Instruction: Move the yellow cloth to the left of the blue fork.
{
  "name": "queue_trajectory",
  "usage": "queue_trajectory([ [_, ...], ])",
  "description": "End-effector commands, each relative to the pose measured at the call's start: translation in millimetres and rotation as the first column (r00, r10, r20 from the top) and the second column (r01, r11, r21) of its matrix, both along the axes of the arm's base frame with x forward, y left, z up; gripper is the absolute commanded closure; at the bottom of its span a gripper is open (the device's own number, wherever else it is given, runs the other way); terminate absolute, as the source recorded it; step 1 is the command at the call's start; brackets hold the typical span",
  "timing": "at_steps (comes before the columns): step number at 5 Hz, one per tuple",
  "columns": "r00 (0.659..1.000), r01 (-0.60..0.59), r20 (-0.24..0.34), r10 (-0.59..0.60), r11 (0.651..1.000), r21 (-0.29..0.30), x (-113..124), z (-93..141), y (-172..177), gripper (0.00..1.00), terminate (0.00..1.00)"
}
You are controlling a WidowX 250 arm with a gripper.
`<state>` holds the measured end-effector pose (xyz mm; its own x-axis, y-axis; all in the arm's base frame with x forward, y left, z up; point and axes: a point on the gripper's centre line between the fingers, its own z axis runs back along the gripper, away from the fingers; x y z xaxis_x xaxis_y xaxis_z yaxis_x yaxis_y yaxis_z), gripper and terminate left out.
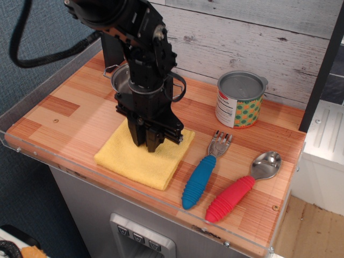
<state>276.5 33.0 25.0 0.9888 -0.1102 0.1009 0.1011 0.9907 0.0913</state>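
Note:
The yellow cloth [126,161] lies flat on the wooden counter near its front edge, to the left of the blue fork [200,174]. The fork has a ribbed blue handle and its silver tines point toward the back wall. My black gripper [149,145] points straight down onto about the middle of the cloth. Its fingers are slightly apart, letting go of the fabric. A gap of bare wood separates the cloth's right edge from the fork.
A steel pot [121,81] stands right behind the gripper, partly hidden by the arm. A tin can [239,100] with a dotted label stands at the back right. A red-handled spoon [236,193] lies right of the fork. A clear rim [134,189] edges the counter.

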Motion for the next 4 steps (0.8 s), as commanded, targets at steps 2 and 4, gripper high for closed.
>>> queue_trajectory([
  [2,0.991,-0.031,0.134,0.028,0.999,0.02,7.3,54.3,1.7,0.0,0.0],
  [4,0.993,-0.046,0.111,0.048,0.999,-0.022,18.6,78.4,-24.0,0.0,0.0],
])
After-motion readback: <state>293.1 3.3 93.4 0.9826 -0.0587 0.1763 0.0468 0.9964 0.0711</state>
